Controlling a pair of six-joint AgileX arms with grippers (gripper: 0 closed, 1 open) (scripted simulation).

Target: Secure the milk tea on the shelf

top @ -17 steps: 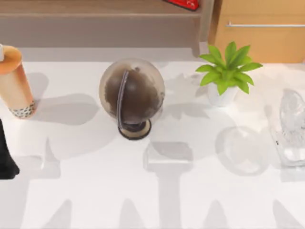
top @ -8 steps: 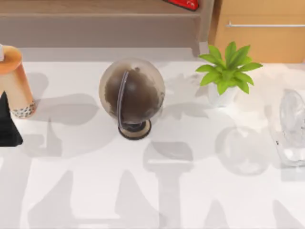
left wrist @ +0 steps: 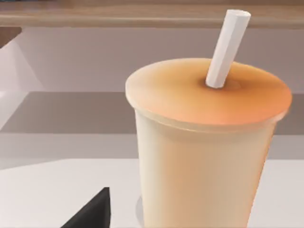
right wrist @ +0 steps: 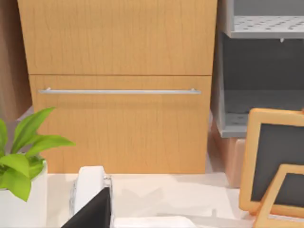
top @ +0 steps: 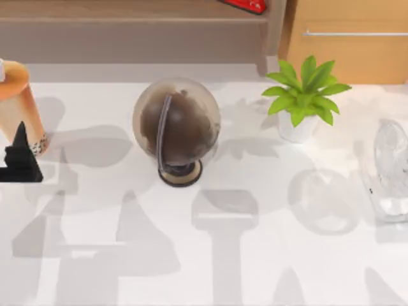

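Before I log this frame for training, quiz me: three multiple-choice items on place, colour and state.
1. Where does the milk tea stand?
A. at the table's left edge
B. on the shelf
C. right of the plant

2. What colour is its straw?
A. green
B. black
C. white

3. How does the cup stand?
A. upright on the table
B. tipped over
C. lifted clear

Answers: 1 A, the top view shows it far left, in front of the shelf, with the left gripper close by. 2 C, the left wrist view shows a white straw. 3 A, its pearl-filled base rests on the table.
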